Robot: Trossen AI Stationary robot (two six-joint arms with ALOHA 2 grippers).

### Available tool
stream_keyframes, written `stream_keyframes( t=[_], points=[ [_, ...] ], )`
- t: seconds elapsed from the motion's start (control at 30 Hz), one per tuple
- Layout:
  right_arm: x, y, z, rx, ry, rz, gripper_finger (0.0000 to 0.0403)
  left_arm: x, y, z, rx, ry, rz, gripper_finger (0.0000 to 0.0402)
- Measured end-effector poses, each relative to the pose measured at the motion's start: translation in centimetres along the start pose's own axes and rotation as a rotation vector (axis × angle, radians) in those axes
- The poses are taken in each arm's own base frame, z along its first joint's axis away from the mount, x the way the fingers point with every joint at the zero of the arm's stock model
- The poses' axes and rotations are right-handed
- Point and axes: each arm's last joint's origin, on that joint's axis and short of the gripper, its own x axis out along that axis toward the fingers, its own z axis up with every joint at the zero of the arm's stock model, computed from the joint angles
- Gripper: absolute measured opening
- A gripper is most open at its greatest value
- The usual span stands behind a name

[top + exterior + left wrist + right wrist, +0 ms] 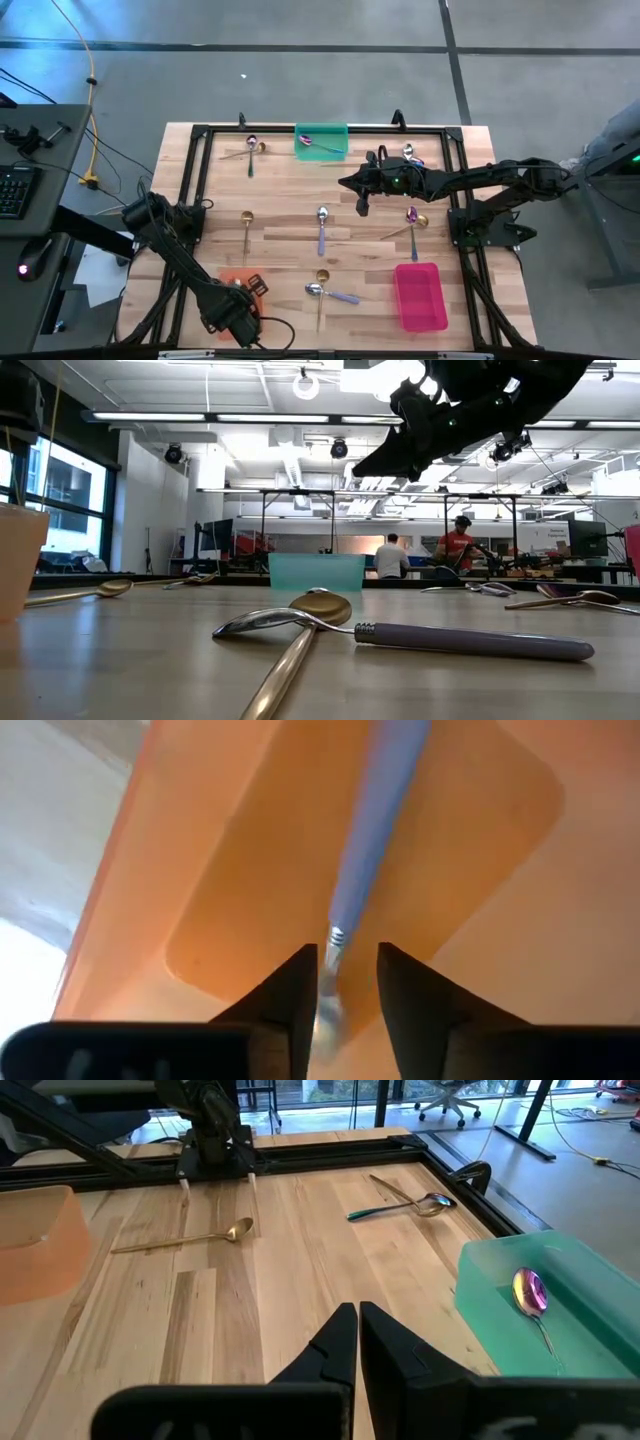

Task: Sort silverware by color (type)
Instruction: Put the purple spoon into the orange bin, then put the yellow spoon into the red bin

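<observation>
Left gripper [341, 982] sits over the flat orange tray [480, 860], fingers narrowly parted around a lavender-handled silver spoon [372, 840]. Right gripper [357, 1342] hovers mid-table, pinched shut, empty.

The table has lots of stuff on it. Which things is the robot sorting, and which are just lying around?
For the job: the spoons, like the lavender-handled spoon in the orange tray, and the green tray and pink tray.
Lying about: keyboard, yellow cable.
</observation>
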Motion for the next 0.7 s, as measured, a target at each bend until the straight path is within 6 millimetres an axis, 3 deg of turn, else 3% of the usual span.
stream_keyframes(
  t=[0.23,0.5,0.7],
  points=[
    [0.0,0.0,0.0,0.000,0.000,0.000,0.0000,-0.8,0.0,-1.3,-0.062,0.083,0.010,0.0091],
    [0.0,0.0,0.2,0.000,-0.018,0.000,0.0000,-3.8,0.9,-4.2,-0.276,-0.117,0.022,0.0009],
    [0.0,0.0,0.3,-0.011,-0.033,0.000,0.0000,-4.1,1.7,-7.3,-0.450,-0.296,0.072,0.0003]
  ],
)
